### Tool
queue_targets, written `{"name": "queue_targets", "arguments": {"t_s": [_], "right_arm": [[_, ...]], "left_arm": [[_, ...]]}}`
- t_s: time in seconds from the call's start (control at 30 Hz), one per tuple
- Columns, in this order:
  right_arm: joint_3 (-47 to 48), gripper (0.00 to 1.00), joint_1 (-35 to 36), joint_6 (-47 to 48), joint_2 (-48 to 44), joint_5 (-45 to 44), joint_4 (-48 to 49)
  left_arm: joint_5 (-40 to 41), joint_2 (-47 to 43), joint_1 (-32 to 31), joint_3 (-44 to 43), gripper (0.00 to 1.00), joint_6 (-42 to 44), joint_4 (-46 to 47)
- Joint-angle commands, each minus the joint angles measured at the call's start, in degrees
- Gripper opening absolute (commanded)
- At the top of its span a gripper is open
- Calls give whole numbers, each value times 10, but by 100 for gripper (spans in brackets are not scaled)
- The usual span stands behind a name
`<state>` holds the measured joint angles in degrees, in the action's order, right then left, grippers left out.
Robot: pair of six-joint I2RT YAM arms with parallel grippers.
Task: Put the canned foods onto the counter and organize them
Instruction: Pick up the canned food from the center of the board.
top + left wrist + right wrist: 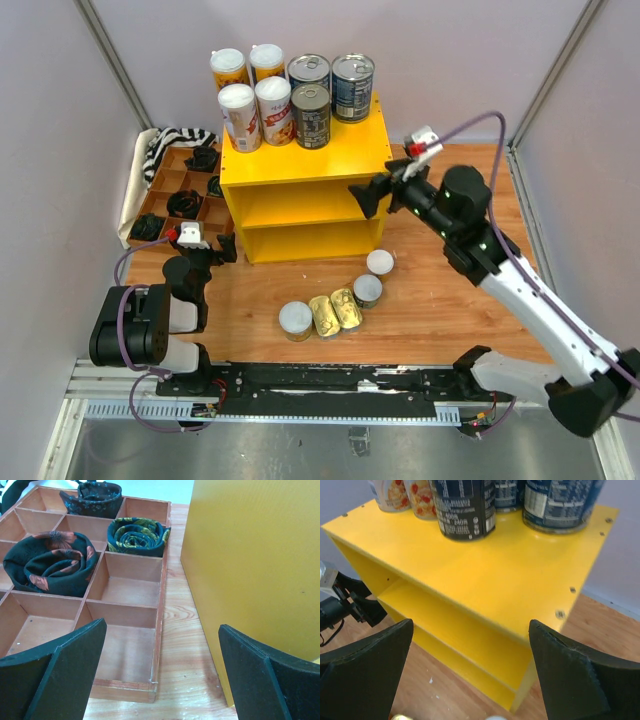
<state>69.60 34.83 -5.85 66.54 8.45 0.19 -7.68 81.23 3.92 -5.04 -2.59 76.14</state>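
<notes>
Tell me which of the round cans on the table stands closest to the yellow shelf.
The white-topped can by the shelf's front right corner; the other two stand farther out, beside the gold tins.

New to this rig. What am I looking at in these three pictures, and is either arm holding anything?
Two robot arms are bolted at the near edge of a wooden table. One picture looks down from above and behind them; the other two come from a camera on each wrist, so the black wedges at the bottom are that arm's own fingers. The left claw faces a brown divided wooden tray with rolled dark patterned cloths in it. The right claw hovers by the bright yellow wooden shelf unit. Seven food cans stand on its top; five shorter tins lie on the table in front. Both claws are open and empty.
</notes>
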Motion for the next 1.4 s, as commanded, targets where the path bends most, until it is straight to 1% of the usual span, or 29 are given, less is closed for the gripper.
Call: {"name": "queue_targets", "arguments": {"t_s": [0.0, 0.1, 0.17, 0.23, 0.37, 0.43, 0.63, 0.7, 0.87, 1.0, 1.13, 1.27, 1.37], "right_arm": [[-130, 99, 8, 4, -100, -38, 72], [-206, 99, 59, 11, -149, -25, 76], [-241, 99, 100, 23, -160, 16, 85], [-265, 99, 145, 34, -150, 59, 89], [-271, 99, 212, 69, -84, 117, 65], [-274, 99, 233, 89, -34, 147, 74], [-293, 99, 251, 83, 76, 267, 169], [-284, 99, 259, 84, 110, 280, 176], [-274, 99, 288, 91, 165, 269, 192], [-270, 99, 302, 92, 197, 239, 202], [-262, 99, 313, 98, 222, 196, 201], [-260, 98, 327, 98, 240, 132, 210], [-260, 98, 331, 93, 249, 107, 218]], "left_arm": [[-3, 3, -2, -6, 100, 8, 10], [-3, 3, -3, -7, 100, 7, 10], [-3, 3, -3, -6, 100, 7, 10], [-3, 3, -3, -6, 100, 7, 10], [-3, 3, -3, -6, 100, 7, 10], [-3, 3, -2, -6, 100, 7, 10], [-3, 3, -3, -7, 100, 7, 9], [-4, 3, -3, -6, 100, 7, 10], [-3, 3, -3, -6, 100, 7, 10], [-3, 3, -2, -6, 100, 7, 10], [-3, 3, -2, -7, 100, 7, 10], [-3, 3, -3, -6, 100, 7, 9], [-3, 3, -3, -6, 100, 7, 10]]}}
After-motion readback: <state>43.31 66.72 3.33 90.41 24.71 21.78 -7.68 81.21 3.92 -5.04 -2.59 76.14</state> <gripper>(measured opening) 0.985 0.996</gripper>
